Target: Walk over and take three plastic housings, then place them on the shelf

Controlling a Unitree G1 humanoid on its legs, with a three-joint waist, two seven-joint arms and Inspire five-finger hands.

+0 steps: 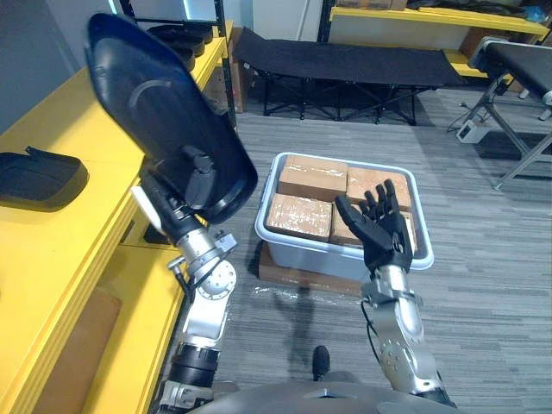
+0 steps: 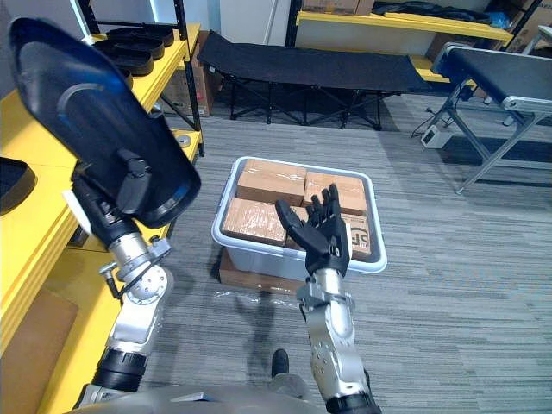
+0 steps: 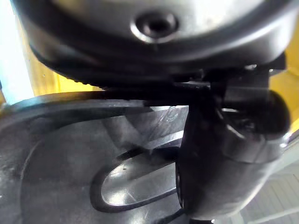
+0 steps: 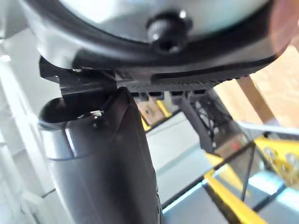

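My left hand (image 1: 172, 207) is pinching a big black plastic housing (image 1: 155, 103) at its low end. My thumb is pressed on the front and my fingers are curled behind. The housing stands up from my hand. Its long way goes up and leans to my left, so its top end hangs over the yellow shelf (image 1: 78, 129). The shelf is right beside this arm, so my left hand is the nearer one. I think the next move is to tip the housing left and lay it flat.

My right hand (image 1: 379, 228) is spread wide and holds nothing. It is over a grey tub (image 1: 263, 207) of brown boxes (image 1: 302, 216). One box has dark print on it. I see no writing on the housing.

A second housing (image 1: 39, 177) lies flat on the shelf, off to my left. The far housings (image 1: 185, 39) sit at the shelf's far end.
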